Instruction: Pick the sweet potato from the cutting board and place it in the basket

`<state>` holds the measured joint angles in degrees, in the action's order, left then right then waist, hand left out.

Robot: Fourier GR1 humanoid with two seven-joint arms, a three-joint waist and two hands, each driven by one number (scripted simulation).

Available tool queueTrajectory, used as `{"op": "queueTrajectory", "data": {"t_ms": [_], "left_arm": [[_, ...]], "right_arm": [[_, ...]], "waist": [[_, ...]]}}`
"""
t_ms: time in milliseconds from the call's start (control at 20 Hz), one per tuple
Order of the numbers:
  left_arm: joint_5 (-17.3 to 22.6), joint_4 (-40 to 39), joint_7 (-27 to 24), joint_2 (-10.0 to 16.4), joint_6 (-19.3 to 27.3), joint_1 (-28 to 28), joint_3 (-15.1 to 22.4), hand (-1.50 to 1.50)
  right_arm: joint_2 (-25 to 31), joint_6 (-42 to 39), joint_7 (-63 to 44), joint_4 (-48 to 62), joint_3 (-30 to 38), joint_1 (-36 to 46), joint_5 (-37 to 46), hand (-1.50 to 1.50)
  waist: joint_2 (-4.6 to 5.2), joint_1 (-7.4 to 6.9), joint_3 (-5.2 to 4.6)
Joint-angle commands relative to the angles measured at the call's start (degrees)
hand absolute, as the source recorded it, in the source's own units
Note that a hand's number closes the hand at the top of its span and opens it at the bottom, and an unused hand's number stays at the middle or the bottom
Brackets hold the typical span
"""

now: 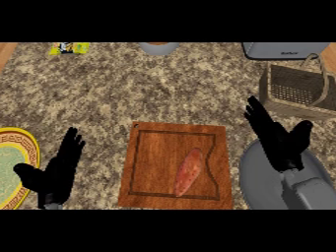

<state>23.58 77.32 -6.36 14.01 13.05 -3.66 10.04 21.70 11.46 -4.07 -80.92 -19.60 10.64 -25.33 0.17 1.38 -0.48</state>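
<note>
**Sweet potato lies untouched on the board, both hands open**

The sweet potato lies lengthwise on the wooden cutting board, inside its carved groove, just to the left of the right hand and a little nearer the robot than that hand's fingertips. Nothing touches it. The right hand is spread, fingers straight and thumb apart, holding nothing. It hangs over a grey plate, with the basket just beyond its fingertips and slightly to its right. This placement looks suited to a short carry: reach left for the potato, then swing forward to the basket. The left hand rests open, fingers up, on the board's other side, beside a yellow-rimmed plate holding something red.

A grey appliance beyond the basket bears a small mark, too small to read. A yellow-green packet far ahead of the left hand shows print, also unreadable
</note>
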Motion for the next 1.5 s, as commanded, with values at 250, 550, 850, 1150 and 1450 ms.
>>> {"op": "queueTrajectory", "data": {"t_ms": [250,550,850,1150,1450], "left_arm": [[-15.7,5.5,-3.7,15.6,-0.4,14.1,0.7,0.0],[-15.1,7.5,1.0,17.4,-3.8,17.2,1.9,0.0],[-15.0,7.7,3.0,17.0,-3.8,17.0,2.2,0.0],[-15.8,5.8,2.8,17.4,-3.2,16.7,1.6,0.0],[-16.2,6.5,2.3,16.8,-3.7,16.2,2.8,0.0]], "right_arm": [[-13.8,11.8,2.5,-3.8,-5.9,12.0,8.7,1.5],[-21.5,37.6,10.3,-2.8,-16.4,15.0,5.7,-1.5],[-18.1,51.7,-5.2,13.3,-19.4,27.4,22.0,-1.5],[-7.2,36.4,-23.4,22.5,-27.4,32.7,25.1,-1.5],[-4.7,12.7,-41.6,21.8,-34.9,42.8,22.9,-1.5]], "waist": [[-0.55,-2.11,0.59],[-0.39,-4.6,0.49],[-1.33,-2.89,-0.18],[-2.19,-1.01,-0.82],[-2.07,-2.27,-0.48]]}}
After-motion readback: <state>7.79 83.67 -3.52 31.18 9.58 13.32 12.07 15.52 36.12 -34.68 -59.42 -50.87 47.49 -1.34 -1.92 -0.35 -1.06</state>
